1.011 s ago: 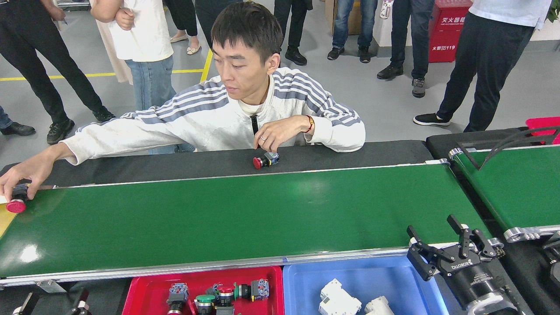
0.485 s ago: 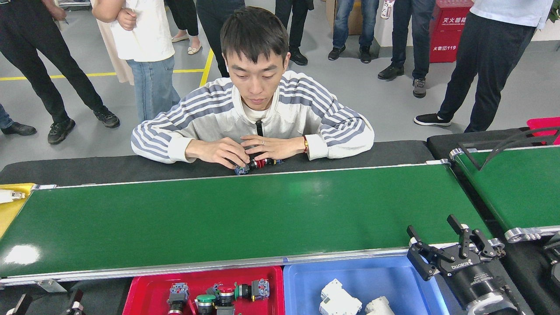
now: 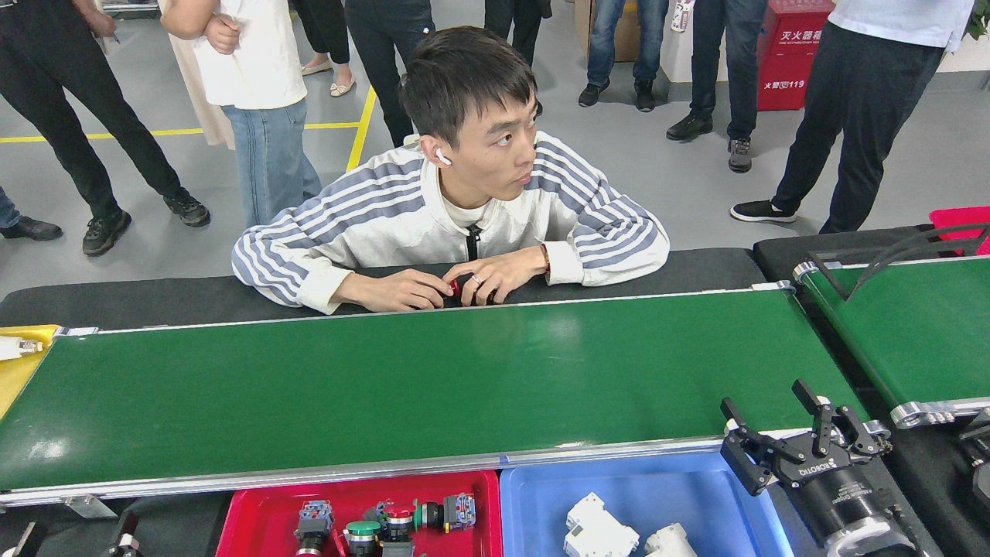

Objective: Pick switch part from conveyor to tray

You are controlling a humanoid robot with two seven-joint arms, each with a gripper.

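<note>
The conveyor (image 3: pixel 402 387) runs across the head view as a wide green belt, and nothing lies on it. On the black ledge behind it, a person's two hands cover a red-capped switch part (image 3: pixel 455 288). A red tray (image 3: pixel 255 503) at the bottom edge holds several switch parts (image 3: pixel 387 522). My right gripper (image 3: pixel 804 437) hangs open and empty over the belt's near right corner. Only two dark tips of my left gripper (image 3: pixel 73 541) show at the bottom left; its state is not visible.
A blue tray (image 3: pixel 681 487) with white parts (image 3: pixel 595 530) stands right of the red one. A second green belt (image 3: pixel 913 325) is at the right, and a yellow bin (image 3: pixel 15 379) at the far left. Several people stand behind.
The person pulled the outstretched arm back from the belt's left end, taking the red part there, and now holds both hands together at the ledge. My left gripper tips shifted slightly left.
</note>
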